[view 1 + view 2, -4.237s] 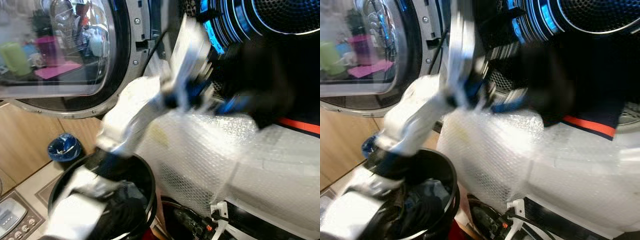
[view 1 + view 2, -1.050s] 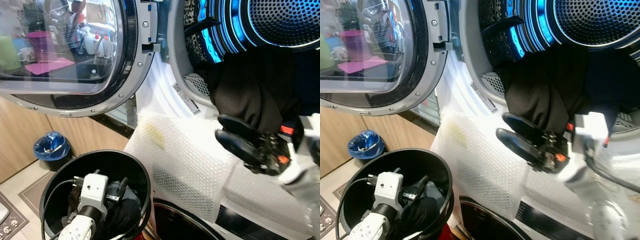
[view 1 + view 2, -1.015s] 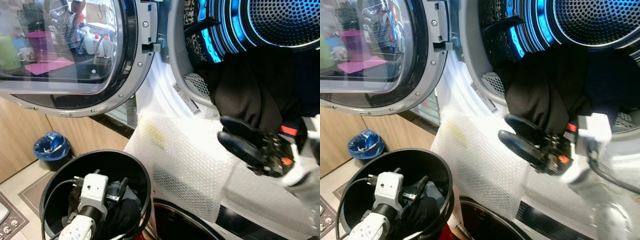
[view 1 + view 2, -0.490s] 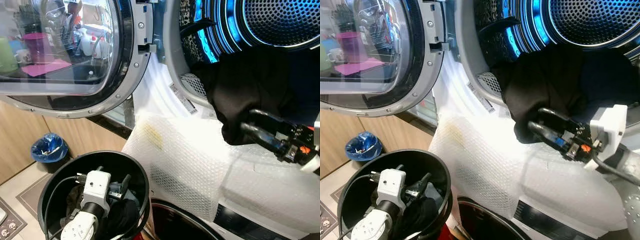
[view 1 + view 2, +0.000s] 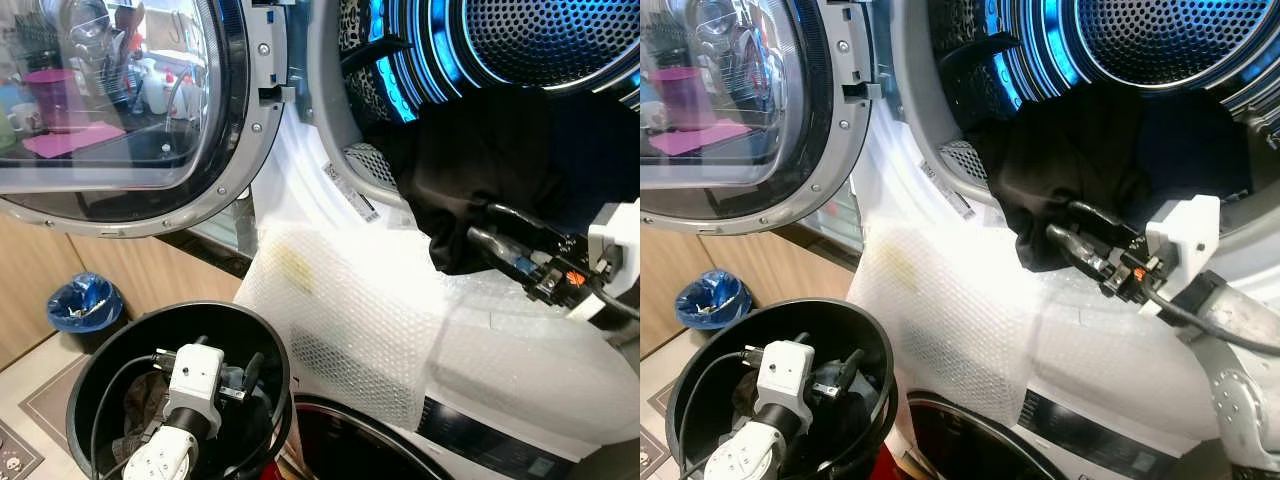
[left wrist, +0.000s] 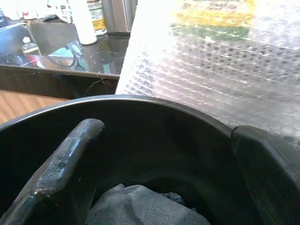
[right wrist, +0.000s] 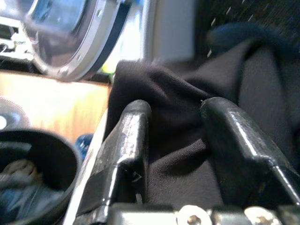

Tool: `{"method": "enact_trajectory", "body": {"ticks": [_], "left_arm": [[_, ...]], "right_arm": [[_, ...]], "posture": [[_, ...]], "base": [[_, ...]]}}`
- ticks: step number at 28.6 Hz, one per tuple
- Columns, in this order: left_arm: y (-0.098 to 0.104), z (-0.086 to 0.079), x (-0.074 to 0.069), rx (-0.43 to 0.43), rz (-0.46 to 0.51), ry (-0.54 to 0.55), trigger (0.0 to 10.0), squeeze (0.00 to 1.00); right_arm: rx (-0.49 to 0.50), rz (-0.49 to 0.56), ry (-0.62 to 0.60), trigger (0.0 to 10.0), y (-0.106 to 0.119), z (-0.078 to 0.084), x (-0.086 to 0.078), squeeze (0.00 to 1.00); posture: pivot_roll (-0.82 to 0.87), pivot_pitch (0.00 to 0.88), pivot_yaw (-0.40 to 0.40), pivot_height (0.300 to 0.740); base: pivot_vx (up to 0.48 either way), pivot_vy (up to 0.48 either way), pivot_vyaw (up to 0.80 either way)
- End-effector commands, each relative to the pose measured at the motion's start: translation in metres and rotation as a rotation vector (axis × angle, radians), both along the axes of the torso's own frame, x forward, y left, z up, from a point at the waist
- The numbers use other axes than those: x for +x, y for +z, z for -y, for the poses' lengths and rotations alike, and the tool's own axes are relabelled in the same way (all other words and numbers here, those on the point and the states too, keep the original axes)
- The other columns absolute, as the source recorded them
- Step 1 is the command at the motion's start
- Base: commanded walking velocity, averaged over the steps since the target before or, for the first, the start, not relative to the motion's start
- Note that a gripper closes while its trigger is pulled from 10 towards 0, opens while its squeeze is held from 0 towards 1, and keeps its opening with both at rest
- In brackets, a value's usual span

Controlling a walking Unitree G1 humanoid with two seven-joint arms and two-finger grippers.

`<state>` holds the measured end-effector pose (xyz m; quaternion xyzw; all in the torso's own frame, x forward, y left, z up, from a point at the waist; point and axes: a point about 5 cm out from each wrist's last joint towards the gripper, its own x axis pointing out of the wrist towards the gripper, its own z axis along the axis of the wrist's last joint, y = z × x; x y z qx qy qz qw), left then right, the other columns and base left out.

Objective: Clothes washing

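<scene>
While I go from left to right, I first meet the open door point(image 5: 130, 120) of the washing machine, swung out to the left side. Below it stands the black bucket point(image 5: 100, 340), and my left gripper point(image 6: 154, 154) hangs down inside it. Its two fingers are spread wide and hold nothing; grey cloth point(image 6: 136, 206) lies on the bottom just under them.

Next comes the bubble wrap point(image 5: 350, 330), which covers the front of the machine under the drum opening.

More to the right, the black garment point(image 5: 480, 180) hangs out of the blue-lit drum point(image 5: 1160, 40) and over its lower rim. My right gripper point(image 7: 176, 133) is clearly the nearer one: it points up and to the left, into the hanging fold. The fingers point(image 7: 126, 140) stand partly apart with the cloth between them; they touch the fabric but I judge they are not yet pinching it. The garment must go deeper, so a push up and inward looks necessary.
</scene>
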<state>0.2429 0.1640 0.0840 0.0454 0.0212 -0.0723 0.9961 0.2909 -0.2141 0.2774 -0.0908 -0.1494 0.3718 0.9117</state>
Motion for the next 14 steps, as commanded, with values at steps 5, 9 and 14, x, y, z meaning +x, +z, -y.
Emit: {"method": "enact_trajectory", "body": {"ticks": [5,9,14], "left_arm": [[0.003,0.002,0.001,0.021,0.000,0.001,10.0,0.00],[0.007,0.008,0.004,0.072,0.002,-0.035,10.0,0.00],[0.010,0.010,0.005,0.108,0.007,-0.061,10.0,0.00]], "right_arm": [[0.018,0.098,-0.066,10.0,0.035,-0.009,0.020,0.00],[-0.066,0.048,-0.089,10.0,0.046,-0.028,0.047,0.00],[-0.108,0.023,-0.091,10.0,0.048,-0.039,0.059,0.00]], "posture": [[0.09,0.026,-0.036,0.740],[0.10,0.018,-0.042,0.740],[0.11,0.011,-0.045,0.740]], "base": [[0.000,0.000,0.00],[0.000,0.000,0.00],[0.000,0.000,0.00]]}}
